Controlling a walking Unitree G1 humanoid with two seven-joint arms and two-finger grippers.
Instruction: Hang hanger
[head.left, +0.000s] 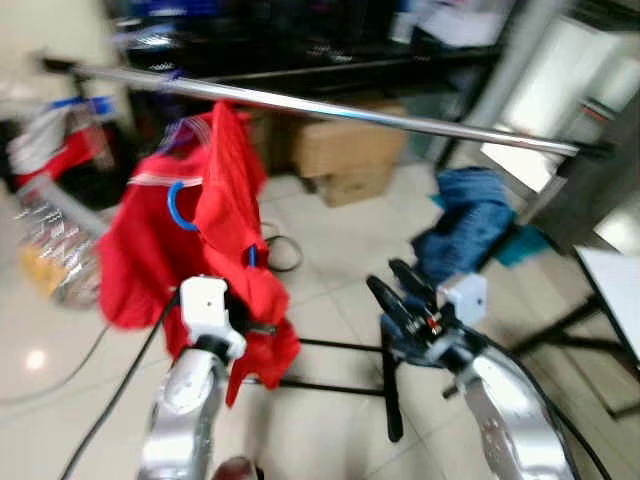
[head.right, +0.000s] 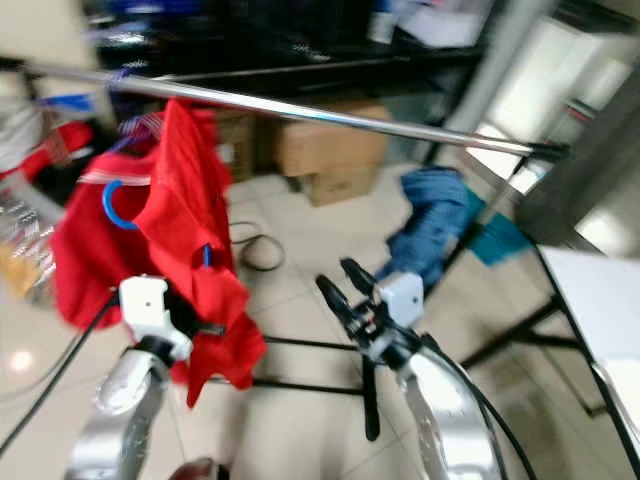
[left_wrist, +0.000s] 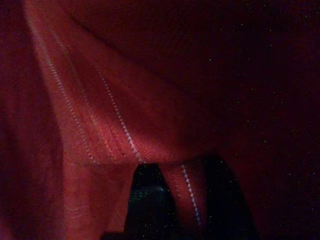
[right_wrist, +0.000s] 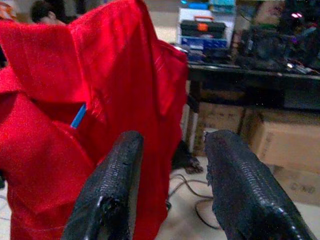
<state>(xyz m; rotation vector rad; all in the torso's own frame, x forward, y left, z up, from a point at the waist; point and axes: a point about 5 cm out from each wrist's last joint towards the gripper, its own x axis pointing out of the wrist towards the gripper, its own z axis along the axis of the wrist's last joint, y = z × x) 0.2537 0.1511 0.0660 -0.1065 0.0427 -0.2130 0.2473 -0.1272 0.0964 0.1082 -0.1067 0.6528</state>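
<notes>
A red garment (head.left: 150, 240) on a blue hanger (head.left: 177, 210) hangs down from just under the silver rail (head.left: 400, 118), its top touching the rail. Blur hides whether the hanger's hook is over the rail. My left gripper (head.left: 252, 325) is buried in the garment's lower folds, and in the left wrist view its fingers (left_wrist: 147, 200) have red cloth pinched between them. To the right and lower, my right gripper (head.left: 395, 285) is open and holds nothing. In the right wrist view it (right_wrist: 170, 165) faces the red garment (right_wrist: 100, 100) from a short way off.
A blue denim cloth (head.left: 465, 220) is draped on the rack's right side. Cardboard boxes (head.left: 345, 150) stand behind the rail under dark shelves. The rack's black base bars (head.left: 390, 390) cross the tiled floor. A white table (head.left: 615, 285) stands at the right.
</notes>
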